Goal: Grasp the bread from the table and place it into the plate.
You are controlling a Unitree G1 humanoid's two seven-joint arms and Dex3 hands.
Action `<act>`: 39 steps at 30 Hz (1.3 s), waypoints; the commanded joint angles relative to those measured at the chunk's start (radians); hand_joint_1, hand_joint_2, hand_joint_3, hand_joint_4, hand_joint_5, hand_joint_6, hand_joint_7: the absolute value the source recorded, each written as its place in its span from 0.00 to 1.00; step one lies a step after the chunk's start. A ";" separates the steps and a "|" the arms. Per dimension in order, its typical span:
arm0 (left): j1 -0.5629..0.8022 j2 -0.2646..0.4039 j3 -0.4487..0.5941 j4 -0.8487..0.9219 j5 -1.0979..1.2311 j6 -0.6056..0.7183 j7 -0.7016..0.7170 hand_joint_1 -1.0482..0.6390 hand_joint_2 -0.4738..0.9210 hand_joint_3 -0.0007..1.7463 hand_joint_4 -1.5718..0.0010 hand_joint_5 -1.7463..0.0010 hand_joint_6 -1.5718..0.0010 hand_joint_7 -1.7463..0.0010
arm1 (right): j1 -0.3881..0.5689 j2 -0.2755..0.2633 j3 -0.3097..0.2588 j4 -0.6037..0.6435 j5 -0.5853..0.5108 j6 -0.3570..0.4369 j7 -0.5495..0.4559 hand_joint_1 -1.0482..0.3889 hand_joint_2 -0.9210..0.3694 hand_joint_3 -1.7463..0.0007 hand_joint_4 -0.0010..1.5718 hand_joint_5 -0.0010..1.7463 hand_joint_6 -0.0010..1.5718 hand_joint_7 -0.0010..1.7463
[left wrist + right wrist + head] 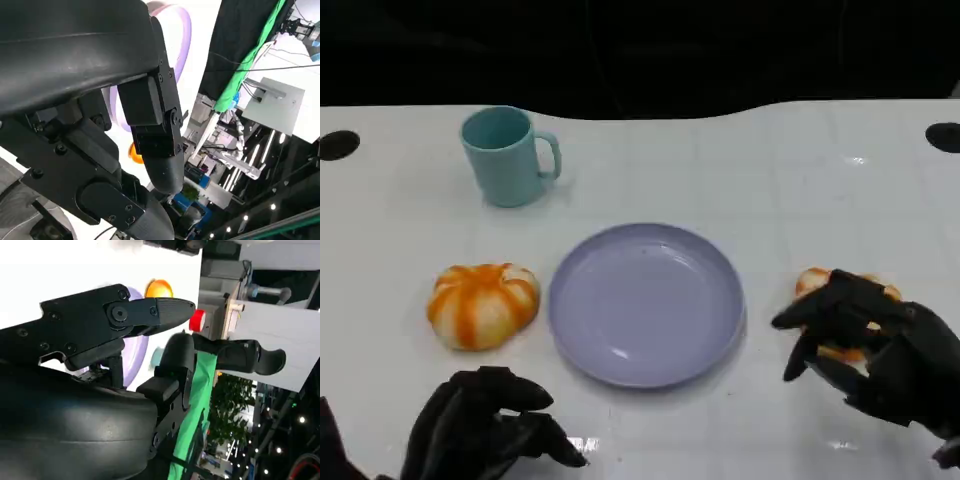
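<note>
Your right robot hand (865, 340) sits at the right side of the bench (800, 180), fingers curled down over a small orange-and-white bread (820, 282) so that the bun shows between and behind them; it is empty, held above the bread, which rests on the surface. That bread lies just right of the lavender plate (647, 303), not in it. Your left robot hand (485, 425) rests low at the near left edge, fingers curled inward with nothing in them. A second, larger orange-striped bun (482, 304) lies just left of the plate, ahead of that hand and apart from it. A teal mug (507, 155) stands upright farther back.
</note>
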 commanded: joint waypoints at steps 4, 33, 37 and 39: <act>-0.010 0.020 0.007 0.006 0.011 -0.013 0.001 0.06 0.79 0.00 0.00 0.76 0.00 0.91 | -0.034 -0.051 -0.034 0.039 -0.129 -0.133 -0.098 0.40 0.00 0.88 0.22 0.49 0.23 0.32; -0.016 0.012 0.004 0.010 0.023 -0.020 0.011 0.05 0.79 0.00 0.00 0.75 0.00 0.90 | -0.089 -0.338 0.091 -0.085 -1.021 -0.037 -0.573 0.46 0.08 1.00 0.00 0.16 0.15 0.00; -0.016 0.011 0.006 0.010 0.021 -0.014 0.016 0.05 0.79 0.00 0.00 0.74 0.00 0.90 | -0.113 -0.349 0.135 -0.075 -1.048 0.003 -0.583 0.47 0.11 1.00 0.01 0.16 0.16 0.01; -0.016 0.011 0.007 0.011 0.020 -0.017 0.014 0.05 0.79 0.00 0.00 0.74 0.00 0.90 | -0.135 -0.354 0.161 -0.050 -1.059 0.014 -0.588 0.48 0.11 1.00 0.02 0.17 0.17 0.01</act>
